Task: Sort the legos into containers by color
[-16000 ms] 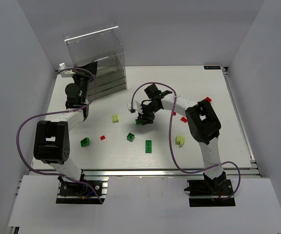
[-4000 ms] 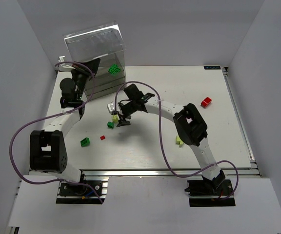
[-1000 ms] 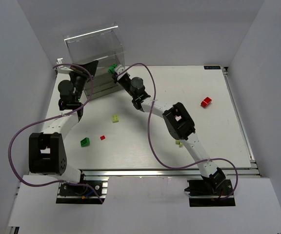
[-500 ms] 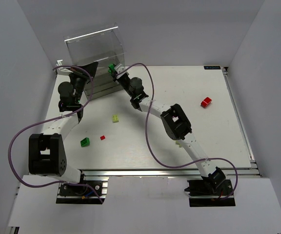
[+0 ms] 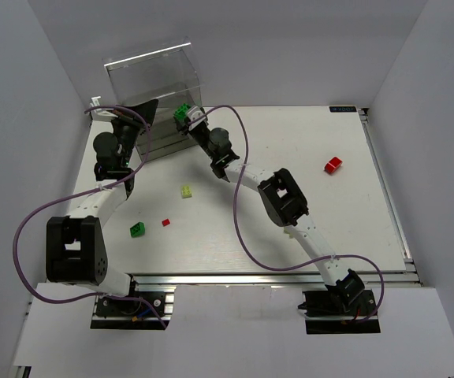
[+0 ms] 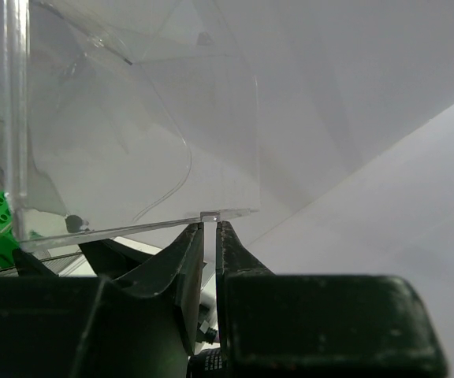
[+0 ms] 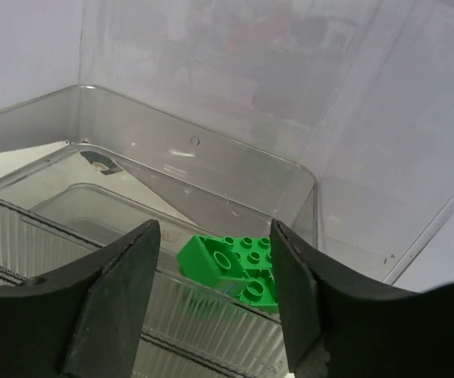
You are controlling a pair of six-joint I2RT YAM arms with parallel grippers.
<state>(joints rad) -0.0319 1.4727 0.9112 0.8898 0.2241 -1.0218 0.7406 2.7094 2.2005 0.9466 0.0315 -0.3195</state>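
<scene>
While the outstretched right arm's fingers (image 7: 109, 307) gape, left fingers (image 6: 186, 264) seemingly pinch the cabinet's lid (image 6: 132, 118).

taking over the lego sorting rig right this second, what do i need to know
Left claw: shut on the tab of the lid flap of the clear plastic cabinet.
Right claw: open at the top drawer, holding nothing.
Done: bright green studded bricks lie loose in that drawer.
Left on the white table: one green brick, two pale yellow-green bricks, a tiny red brick, a larger red brick.
</scene>
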